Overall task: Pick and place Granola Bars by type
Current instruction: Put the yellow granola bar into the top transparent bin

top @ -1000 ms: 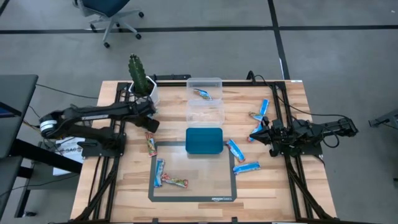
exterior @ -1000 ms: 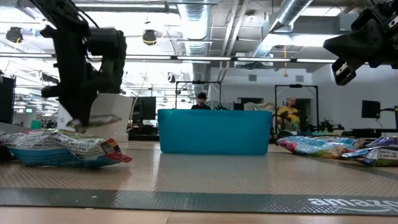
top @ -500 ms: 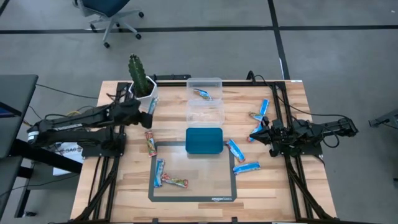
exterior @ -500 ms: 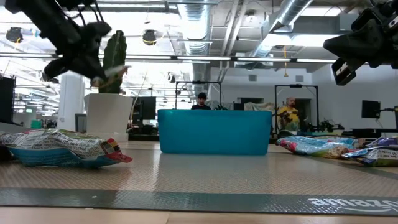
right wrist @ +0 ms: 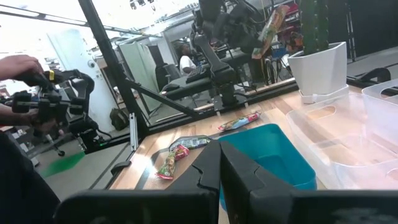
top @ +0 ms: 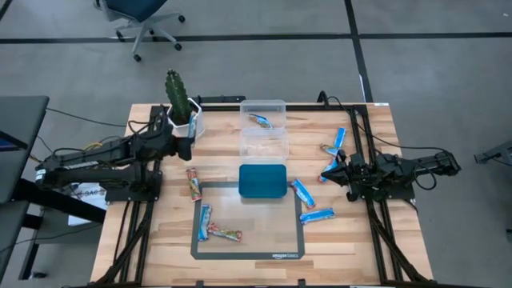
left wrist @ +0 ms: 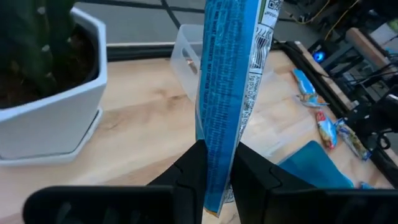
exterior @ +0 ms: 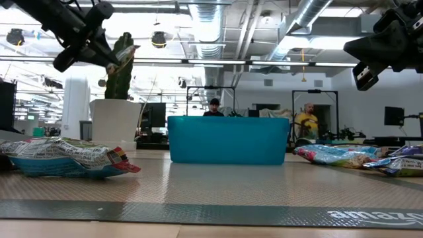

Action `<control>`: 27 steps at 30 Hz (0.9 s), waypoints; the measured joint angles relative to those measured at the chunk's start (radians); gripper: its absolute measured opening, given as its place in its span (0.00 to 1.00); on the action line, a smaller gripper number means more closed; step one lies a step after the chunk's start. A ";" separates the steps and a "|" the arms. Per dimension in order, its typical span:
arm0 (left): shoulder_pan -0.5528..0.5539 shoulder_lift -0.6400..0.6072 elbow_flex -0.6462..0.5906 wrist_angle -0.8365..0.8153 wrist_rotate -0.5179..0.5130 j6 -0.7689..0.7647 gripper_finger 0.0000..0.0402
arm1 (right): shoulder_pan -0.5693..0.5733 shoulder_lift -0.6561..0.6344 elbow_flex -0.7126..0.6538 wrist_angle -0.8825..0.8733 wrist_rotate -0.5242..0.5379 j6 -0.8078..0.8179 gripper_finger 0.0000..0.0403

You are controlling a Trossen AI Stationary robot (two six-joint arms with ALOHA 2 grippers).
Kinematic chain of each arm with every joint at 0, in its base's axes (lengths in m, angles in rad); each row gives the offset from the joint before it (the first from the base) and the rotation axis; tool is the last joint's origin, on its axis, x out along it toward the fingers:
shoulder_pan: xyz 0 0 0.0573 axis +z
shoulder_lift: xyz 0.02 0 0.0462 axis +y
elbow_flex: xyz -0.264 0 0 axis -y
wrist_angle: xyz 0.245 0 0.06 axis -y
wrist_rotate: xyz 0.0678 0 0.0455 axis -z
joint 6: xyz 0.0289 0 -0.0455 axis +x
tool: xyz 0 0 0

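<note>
Sorting is barely begun, by my reading: most Granola Bars (top: 313, 215) lie loose on the desk (top: 376, 144). The left pincer (left wrist: 216, 163), raised beside the cactus pot (top: 187, 122), pinches a blue bar (left wrist: 229, 93). Ahead of it, the clear box (top: 263, 128) holds one bar; the teal tray (top: 263, 181) looks empty. The right pincer (right wrist: 220, 163) waits, pressed together.

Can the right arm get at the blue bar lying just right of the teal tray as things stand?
Probably yes. The right gripper is shut on nothing beside the blue bar, which lies flat on bare table with no visible obstruction. The left gripper is far off near the cactus pot.
</note>
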 joint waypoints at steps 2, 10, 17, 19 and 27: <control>0.000 0.021 0.000 0.030 0.000 0.003 0.14 | 0.000 0.000 0.000 0.000 0.000 0.000 0.00; 0.014 0.220 0.019 0.270 0.057 0.105 0.14 | 0.000 0.000 0.000 0.000 0.000 0.000 0.00; 0.075 0.462 0.211 0.289 0.098 0.257 0.14 | 0.000 0.000 0.000 0.000 0.000 0.000 0.00; 0.094 0.536 0.282 0.290 0.120 0.299 0.14 | 0.000 0.000 0.000 0.000 0.000 0.000 0.00; 0.150 0.815 0.572 0.290 0.201 0.453 0.14 | 0.000 0.000 0.000 0.000 0.000 0.000 0.00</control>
